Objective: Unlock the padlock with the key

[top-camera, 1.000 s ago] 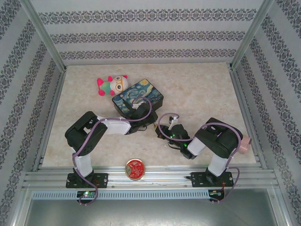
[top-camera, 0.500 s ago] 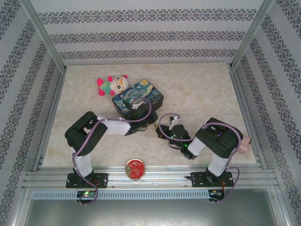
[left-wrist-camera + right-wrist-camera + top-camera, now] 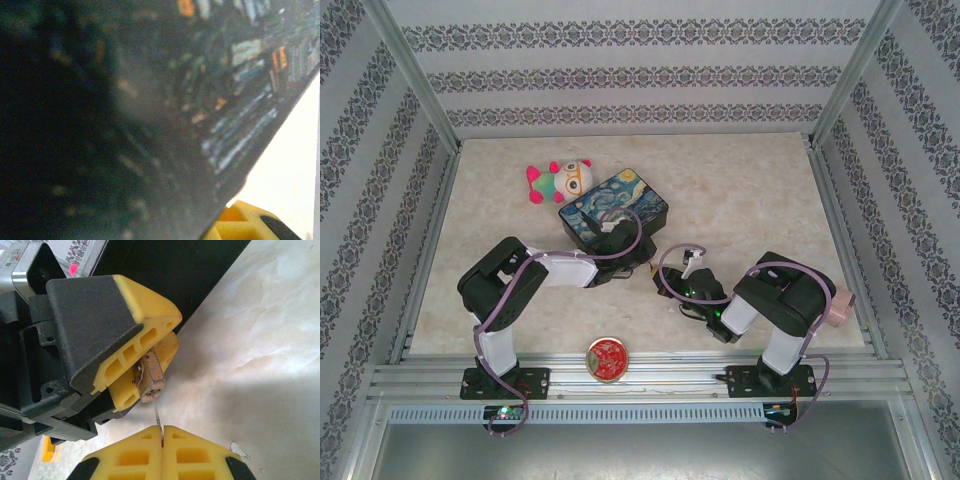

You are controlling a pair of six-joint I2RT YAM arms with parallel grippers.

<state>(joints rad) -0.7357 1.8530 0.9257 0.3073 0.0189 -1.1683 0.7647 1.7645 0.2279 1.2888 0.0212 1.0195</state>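
Your left hand (image 3: 165, 337) is clamped on the padlock (image 3: 151, 376). The small brass body sits pinched between the two yellow pads, with its keyed end pointing down toward your right hand (image 3: 161, 430). The pads stand only as far apart as the lock's body, which fills the gap between them.

Your right hand is clenched, its yellow fingertips pressed flat together. Between them they pinch the key (image 3: 157, 415), which shows as a thin silvery blade rising from the seam. The blade's tip meets the keyed end of the padlock. You cannot tell how far in it sits.

From above, the two hands meet near the middle of the pale marbled surface (image 3: 750, 200), with the lock between them. They are just in front of the near side of the dark painted box (image 3: 613, 208). In the left wrist view, that box's dark wall stands close up beside one yellow finger (image 3: 240, 225).

A plush toy (image 3: 560, 180) lies beyond the box at the far left. The round red tin (image 3: 607, 358) rests at the near edge between the arm bases, well apart from both hands.
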